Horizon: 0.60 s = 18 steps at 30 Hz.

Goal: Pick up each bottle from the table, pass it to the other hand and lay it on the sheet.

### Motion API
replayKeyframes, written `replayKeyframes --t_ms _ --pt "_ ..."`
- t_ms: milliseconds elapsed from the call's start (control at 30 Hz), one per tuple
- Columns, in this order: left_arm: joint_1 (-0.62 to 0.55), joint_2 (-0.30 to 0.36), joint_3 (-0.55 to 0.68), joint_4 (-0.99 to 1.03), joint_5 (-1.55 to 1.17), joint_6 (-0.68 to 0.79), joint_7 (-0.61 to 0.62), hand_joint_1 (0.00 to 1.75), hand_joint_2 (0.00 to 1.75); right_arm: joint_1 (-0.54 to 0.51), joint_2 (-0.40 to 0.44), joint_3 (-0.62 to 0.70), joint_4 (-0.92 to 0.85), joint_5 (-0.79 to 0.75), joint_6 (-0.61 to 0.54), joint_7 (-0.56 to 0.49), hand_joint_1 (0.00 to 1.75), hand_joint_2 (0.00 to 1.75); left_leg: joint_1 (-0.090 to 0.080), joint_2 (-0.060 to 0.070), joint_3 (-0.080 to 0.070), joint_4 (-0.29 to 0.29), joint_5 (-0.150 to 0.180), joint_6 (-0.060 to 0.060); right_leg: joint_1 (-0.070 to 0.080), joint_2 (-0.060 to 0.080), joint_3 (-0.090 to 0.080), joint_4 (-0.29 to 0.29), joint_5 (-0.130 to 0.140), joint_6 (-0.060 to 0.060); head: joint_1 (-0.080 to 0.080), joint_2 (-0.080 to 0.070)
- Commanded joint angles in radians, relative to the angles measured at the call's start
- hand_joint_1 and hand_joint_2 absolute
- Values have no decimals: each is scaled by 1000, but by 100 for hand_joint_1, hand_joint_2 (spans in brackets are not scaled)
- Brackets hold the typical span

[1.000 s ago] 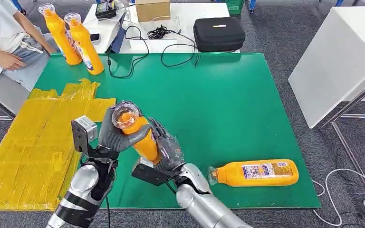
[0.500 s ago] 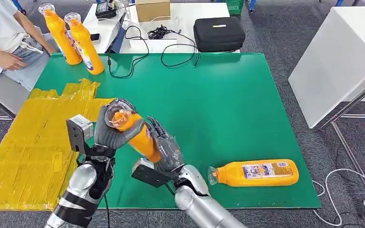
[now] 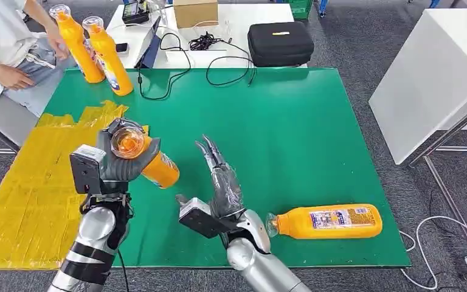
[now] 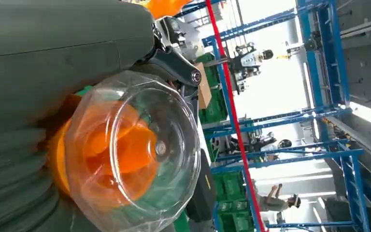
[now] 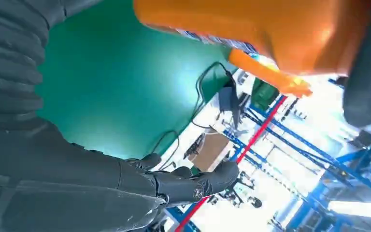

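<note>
The head view looks steeply down from high on the green surface (image 3: 292,121). Both wrist views sit very close, tilted upward toward blue racking (image 4: 319,96); all share the held bottle (image 3: 149,161).

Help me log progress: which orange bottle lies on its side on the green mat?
The bottle near the mat's front right edge, beside the right hand; the others stand or are held.
</note>
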Motion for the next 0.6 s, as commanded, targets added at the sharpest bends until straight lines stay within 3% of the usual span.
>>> replayKeyframes --t_ms 33,233,367,467,500,600 --pt "-50 16 24 41 -53 57 1 175 175 4 -41 -22 -67 -6 -30 -19 0 175 1 -1 4 0 -2 0 1 -3 5 -1 -2 -1 0 0" --pt "-50 23 63 56 -181 158 0 175 175 58 -85 -40 -272 -11 -28 -18 0 175 1 -2 2 0 -1 0 1 -3 3 0 -1 -1 0 0" --pt "-50 10 90 79 -469 360 19 175 175 87 -95 -26 -361 -2 -22 -24 0 175 0 -2 1 0 0 0 1 -2 2 0 -1 0 0 0" --pt "-29 -65 227 52 -766 362 19 175 175 103 -100 -17 -406 2 -25 -28 0 175 1 -1 4 0 -2 0 1 -2 5 0 -2 -1 0 0" --pt "-17 -123 320 26 -937 362 -10 175 175 109 -104 -15 -424 4 -29 -30 0 175 1 0 2 0 -1 0 1 -1 3 0 -1 0 0 0" --pt "-10 -172 406 8 -1112 362 -34 175 175 122 -115 -19 -464 4 -44 -35 0 175 0 -1 1 0 -1 0 0 -1 2 0 -1 0 0 0"
